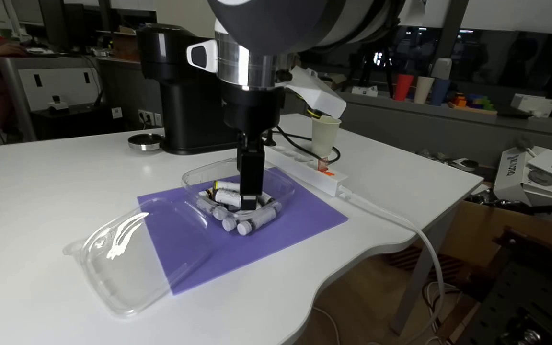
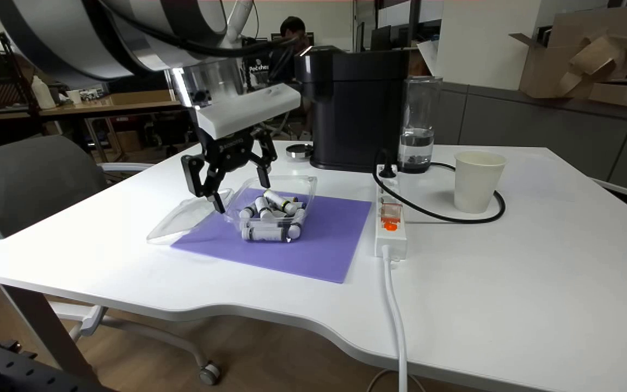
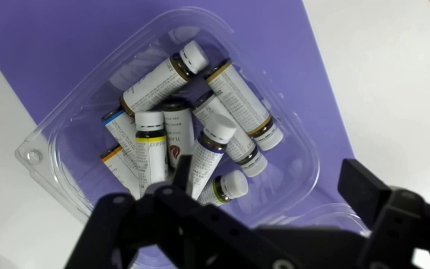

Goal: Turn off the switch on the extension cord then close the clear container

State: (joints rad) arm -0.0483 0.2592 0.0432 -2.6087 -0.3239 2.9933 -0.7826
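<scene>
With fingers (image 3: 362, 190) spread wide above the edge of the clear container (image 3: 289, 172) on the purple mat (image 3: 286, 48), expect a light, springy, slippery lid (image 1: 146, 254) lying open beside it, perhaps hinged (hard to tell); pinch gently by the outer tab (image 1: 72, 248)

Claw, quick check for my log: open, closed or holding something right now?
Claw: open, jaws well apart, holding nothing.
</scene>
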